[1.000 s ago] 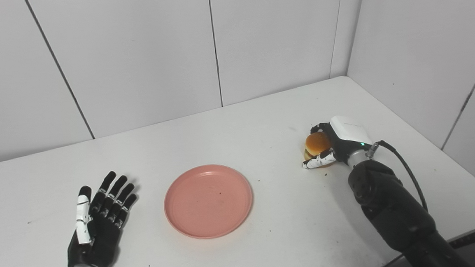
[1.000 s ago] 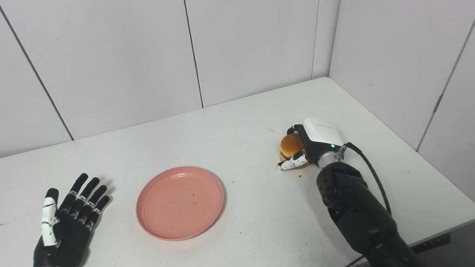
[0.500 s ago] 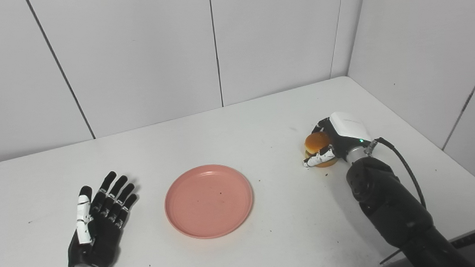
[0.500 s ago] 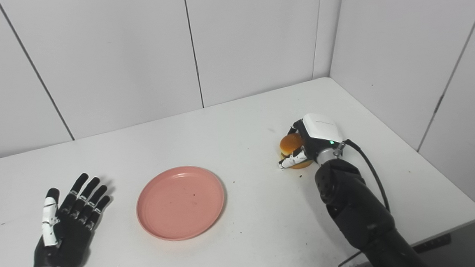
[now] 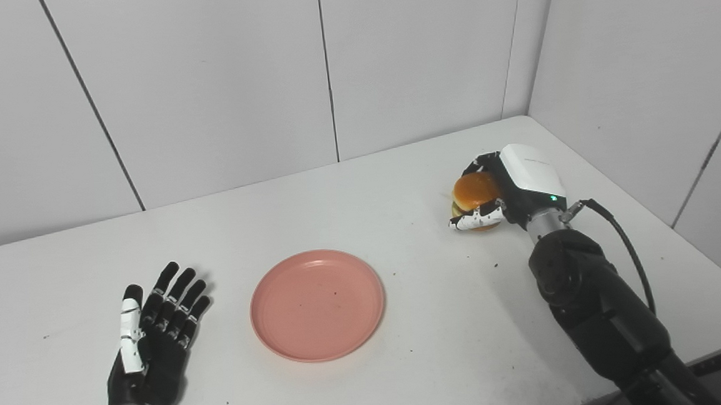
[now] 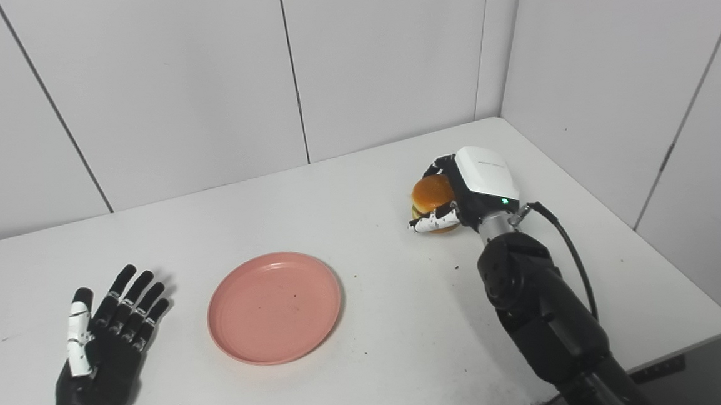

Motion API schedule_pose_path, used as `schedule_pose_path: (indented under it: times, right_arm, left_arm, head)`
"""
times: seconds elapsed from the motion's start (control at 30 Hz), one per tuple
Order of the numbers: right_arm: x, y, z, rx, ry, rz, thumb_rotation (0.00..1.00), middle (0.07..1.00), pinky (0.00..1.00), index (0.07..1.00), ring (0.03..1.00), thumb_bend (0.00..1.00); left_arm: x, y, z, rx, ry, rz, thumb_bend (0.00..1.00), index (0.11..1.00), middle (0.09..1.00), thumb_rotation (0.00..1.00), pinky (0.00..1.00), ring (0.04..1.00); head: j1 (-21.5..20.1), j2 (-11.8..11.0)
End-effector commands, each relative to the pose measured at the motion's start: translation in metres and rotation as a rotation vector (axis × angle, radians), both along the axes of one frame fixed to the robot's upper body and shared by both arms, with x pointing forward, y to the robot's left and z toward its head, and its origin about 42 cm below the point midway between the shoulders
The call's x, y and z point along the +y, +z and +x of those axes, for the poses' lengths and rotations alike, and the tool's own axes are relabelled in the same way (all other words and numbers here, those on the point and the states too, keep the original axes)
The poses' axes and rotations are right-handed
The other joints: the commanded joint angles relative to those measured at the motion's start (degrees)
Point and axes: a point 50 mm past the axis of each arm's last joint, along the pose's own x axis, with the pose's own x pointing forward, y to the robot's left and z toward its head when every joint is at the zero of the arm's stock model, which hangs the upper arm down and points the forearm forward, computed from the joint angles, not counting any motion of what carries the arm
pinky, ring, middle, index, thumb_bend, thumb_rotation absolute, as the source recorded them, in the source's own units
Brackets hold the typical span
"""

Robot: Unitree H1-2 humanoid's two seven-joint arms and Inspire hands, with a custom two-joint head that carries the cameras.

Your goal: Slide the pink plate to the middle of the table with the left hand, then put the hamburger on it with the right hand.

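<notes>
The pink plate (image 5: 316, 304) lies flat near the middle of the white table (image 5: 397, 181), with nothing on it. To its right, my right hand (image 5: 510, 187) is shut on the hamburger (image 5: 472, 192), thumb under the orange bun, and holds it lifted a little above the tabletop. The hand's white back hides the burger's right side. At the left front, my left hand (image 5: 153, 340) rests flat on the table with its fingers spread, palm up, a hand's width left of the plate and holding nothing.
White wall panels close off the table at the back and along the right side. The table's front edge runs near my right forearm (image 5: 599, 313), and a black cable loops off the wrist.
My right hand has risen off the table with the hamburger and moved slightly back. The left hand has barely moved. The plate has stayed put.
</notes>
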Motion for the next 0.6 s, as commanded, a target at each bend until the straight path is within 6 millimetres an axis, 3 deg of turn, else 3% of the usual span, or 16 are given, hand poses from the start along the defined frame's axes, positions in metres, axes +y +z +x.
schedule_pose_path:
  times: [0.0,0.13,0.23,0.33,0.57]
  right_arm:
    - [0.014,0.035,0.006,-0.103,0.066,-0.025,0.14,0.417,0.26,0.487,0.346,0.5]
    - [0.036,0.045,0.004,-0.118,0.119,-0.001,0.14,0.389,0.24,0.485,0.315,0.5]
    - [0.064,0.052,0.004,-0.138,0.186,0.017,0.13,0.331,0.19,0.482,0.254,0.5]
    - [0.084,0.054,0.006,-0.139,0.243,0.027,0.13,0.368,0.21,0.484,0.284,0.5]
    - [0.125,0.05,0.008,-0.119,0.357,0.035,0.13,0.359,0.2,0.485,0.274,0.51]
  left_arm:
    - [-0.003,-0.007,-0.005,0.047,0.0,0.025,0.53,0.916,0.921,1.0,0.95,0.922]
    - [-0.011,-0.006,-0.007,0.046,0.006,0.04,0.53,0.913,0.918,1.0,0.94,0.92]
    - [-0.019,-0.005,-0.008,0.043,0.015,0.048,0.53,0.909,0.916,1.0,0.94,0.919]
    - [-0.025,-0.004,-0.008,0.036,0.021,0.044,0.53,0.905,0.913,1.0,0.94,0.918]
    - [-0.035,-0.001,-0.008,0.029,0.028,0.055,0.54,0.904,0.913,1.0,0.93,0.913]
  head:
    - [0.3,0.0]
    - [3.5,0.6]
    - [6.7,0.9]
    - [8.9,1.3]
    - [11.7,1.8]
